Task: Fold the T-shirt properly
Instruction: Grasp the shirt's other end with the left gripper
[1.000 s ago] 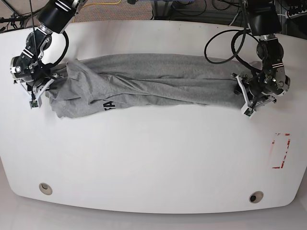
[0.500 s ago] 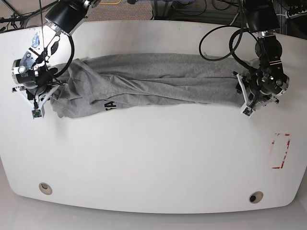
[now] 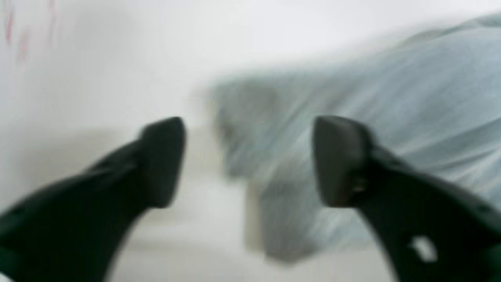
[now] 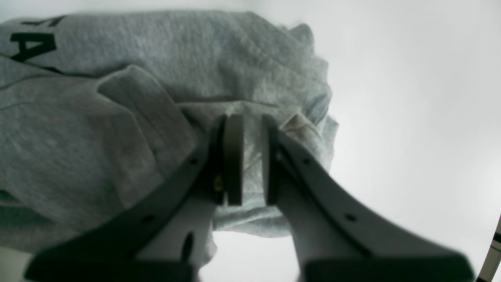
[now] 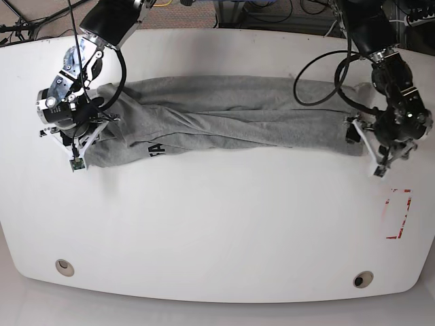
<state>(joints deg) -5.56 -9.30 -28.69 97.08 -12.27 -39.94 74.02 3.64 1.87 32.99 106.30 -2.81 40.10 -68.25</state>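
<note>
The T-shirt (image 5: 224, 115) lies bunched in a long band across the table (image 5: 217, 224), from 9 to 3 o'clock. Right fingers (image 4: 234, 160) hover, nearly shut and empty, above its 9 o'clock end; left fingers (image 3: 164, 156) spread wide, released, just off its 3 o'clock end.

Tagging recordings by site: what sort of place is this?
Likely a robotics lab bench, not a home. A bare white table carries two arms over a lone T-shirt, red tape marks sit near one edge, and loose cables run behind.
</note>
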